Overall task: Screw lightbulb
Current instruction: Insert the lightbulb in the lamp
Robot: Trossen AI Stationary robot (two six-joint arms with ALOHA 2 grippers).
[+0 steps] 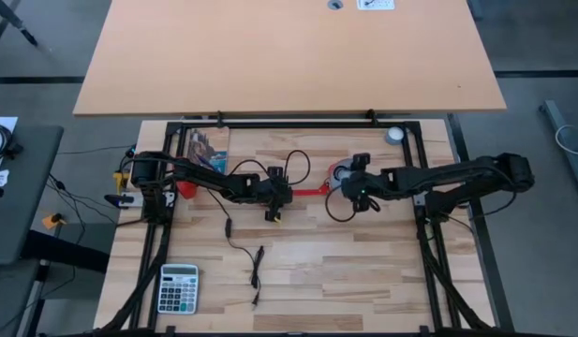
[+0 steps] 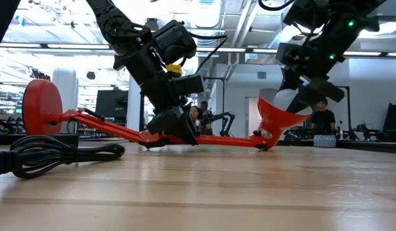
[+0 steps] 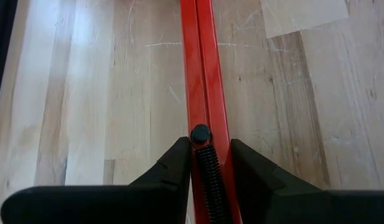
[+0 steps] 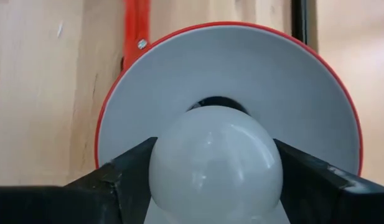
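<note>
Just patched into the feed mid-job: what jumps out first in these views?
The red lamp lying flat across the middle of the table, with both arms on it. The right pincer is shut on the white lightbulb, holding it in the mouth of the lamp's shade right in front of the socket. The left pincer clamps the lamp's arm near its spring, pinning it to the wood.

Straight down from overhead onto the whole tabletop; level across it at surface height, facing the room. Close on each wrist, past the fingers; red lamp shared by all.
</note>
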